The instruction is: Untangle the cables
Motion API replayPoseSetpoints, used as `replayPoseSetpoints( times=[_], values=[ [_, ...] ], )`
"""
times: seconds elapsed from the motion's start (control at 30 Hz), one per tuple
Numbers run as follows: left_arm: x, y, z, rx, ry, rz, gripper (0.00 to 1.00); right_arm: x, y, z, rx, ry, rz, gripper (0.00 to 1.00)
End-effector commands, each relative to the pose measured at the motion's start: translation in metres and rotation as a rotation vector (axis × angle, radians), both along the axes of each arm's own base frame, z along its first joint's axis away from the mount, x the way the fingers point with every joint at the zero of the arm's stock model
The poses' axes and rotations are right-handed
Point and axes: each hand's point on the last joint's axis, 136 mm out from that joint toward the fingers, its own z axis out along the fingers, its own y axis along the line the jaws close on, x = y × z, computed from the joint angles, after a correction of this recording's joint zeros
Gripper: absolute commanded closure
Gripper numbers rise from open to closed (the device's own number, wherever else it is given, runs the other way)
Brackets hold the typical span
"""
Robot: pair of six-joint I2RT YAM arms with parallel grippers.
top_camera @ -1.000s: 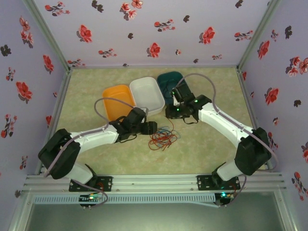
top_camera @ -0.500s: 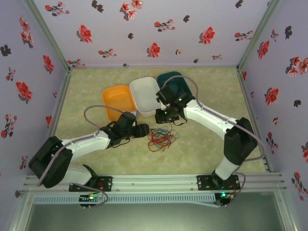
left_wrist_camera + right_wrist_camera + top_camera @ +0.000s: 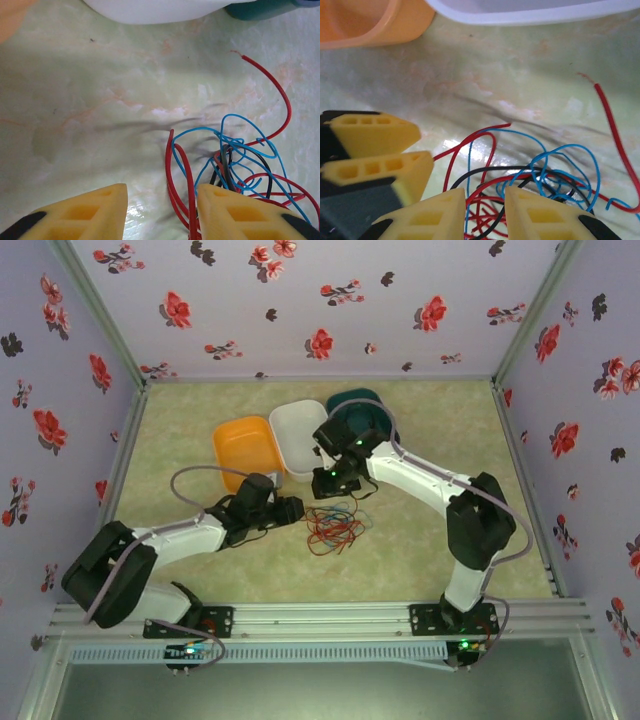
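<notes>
**Flanking the tangle: both grippers at the wire heap**

You see the cables (image 3: 335,525), red, blue and black, heaped on the table (image 3: 430,540) just in front of the white tray (image 3: 300,435), between the two arms. Your left gripper (image 3: 162,192) stands spread, with a red loop lying in its gap close to one finger. Your right gripper (image 3: 485,197) has a narrower gap. Its fingers are apart, and red and blue strands run between them.

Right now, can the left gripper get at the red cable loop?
Probably yes: the left gripper stands open with a red loop of the cables between its jaws, nothing blocking, though the right gripper sits close.
</notes>
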Motion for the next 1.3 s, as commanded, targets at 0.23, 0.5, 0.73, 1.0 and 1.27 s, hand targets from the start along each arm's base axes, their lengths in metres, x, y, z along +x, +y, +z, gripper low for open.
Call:
replayPoseSetpoints(
  times=[0.23, 0.5, 0.73, 1.0, 1.27],
  values=[
    [-0.001, -0.009, -0.003, -0.055, 0.017, -0.025, 0.75, -0.038, 0.011, -0.005, -0.078, 0.077, 0.122, 0.69],
    [-0.002, -0.010, -0.005, -0.058, 0.024, -0.028, 0.89, -0.046, 0.020, -0.014, -0.116, 0.082, 0.165, 0.65],
    [-0.001, -0.010, -0.005, -0.058, 0.024, -0.028, 0.90, -0.048, 0.019, -0.026, -0.151, 0.101, 0.180, 0.64],
    [-0.002, -0.010, -0.006, -0.058, 0.024, -0.029, 0.90, -0.050, 0.012, -0.035, -0.203, 0.099, 0.194, 0.65],
    [-0.002, -0.009, -0.004, -0.061, 0.022, -0.026, 0.91, -0.038, 0.007, -0.028, -0.225, 0.028, 0.168, 0.78]
  ],
)
